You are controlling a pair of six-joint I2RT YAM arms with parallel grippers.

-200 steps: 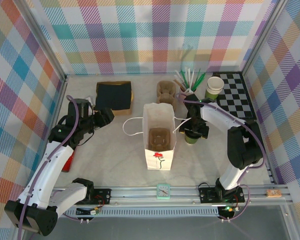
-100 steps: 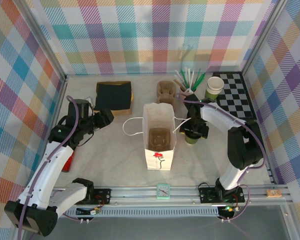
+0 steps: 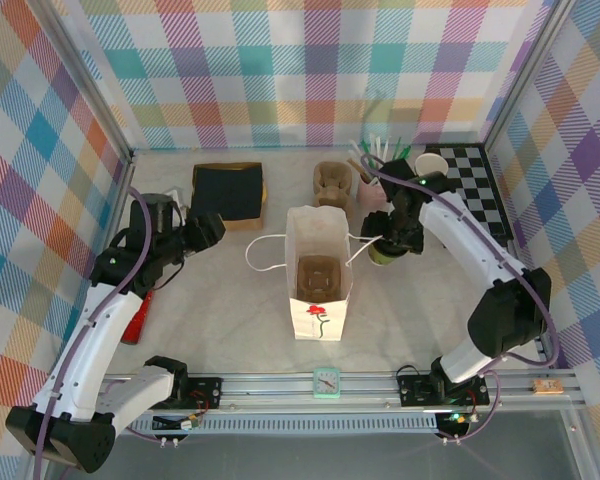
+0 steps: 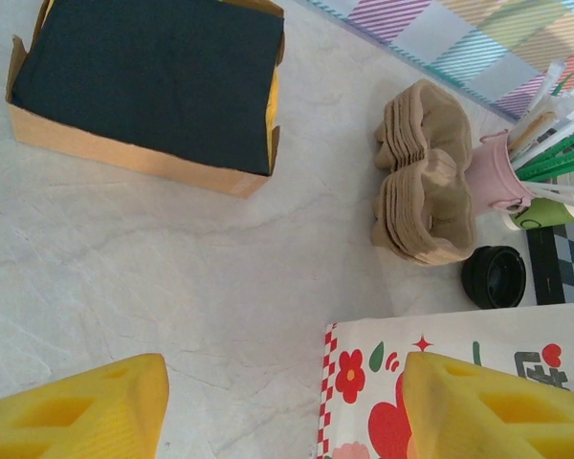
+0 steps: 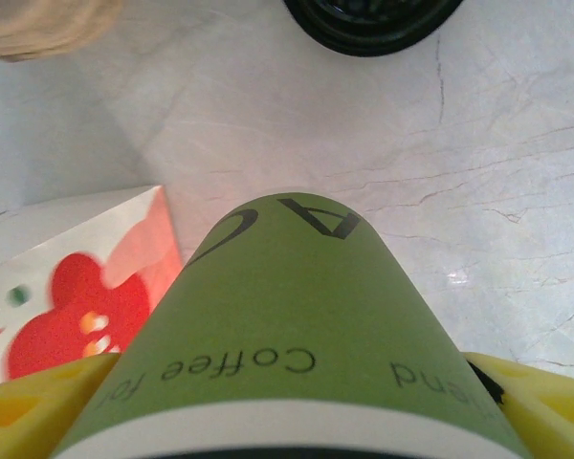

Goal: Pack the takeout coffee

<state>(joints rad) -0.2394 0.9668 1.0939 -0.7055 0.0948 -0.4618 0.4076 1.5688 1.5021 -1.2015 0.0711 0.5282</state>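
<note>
The takeout coffee [image 3: 382, 254], a green-and-cream paper cup with a black lid, hangs just right of the white flower-printed paper bag [image 3: 320, 262], near its top edge. My right gripper [image 3: 391, 238] is shut on it. In the right wrist view the green cup wall [image 5: 297, 316] sits between the yellow fingers [image 5: 29, 411], with the bag's red flower print [image 5: 72, 296] at its left. My left gripper [image 3: 206, 229] stands open left of the bag. Its yellow fingers [image 4: 77, 411] are wide apart with only tabletop and the bag's corner [image 4: 440, 373] between them.
A brown cup carrier [image 3: 318, 276] sits inside the bag. Behind the bag are a stack of carriers [image 3: 332, 182], a pink cup of straws [image 3: 371, 186], a lidless cup [image 3: 430, 163] and a checkered mat [image 3: 477, 176]. A box of dark napkins [image 3: 227, 192] lies back left. A round black lid [image 4: 494, 277] rests on the table.
My right arm has raised the cup off the table and carried it back, toward the bag's top edge. The left gripper has risen slightly.
</note>
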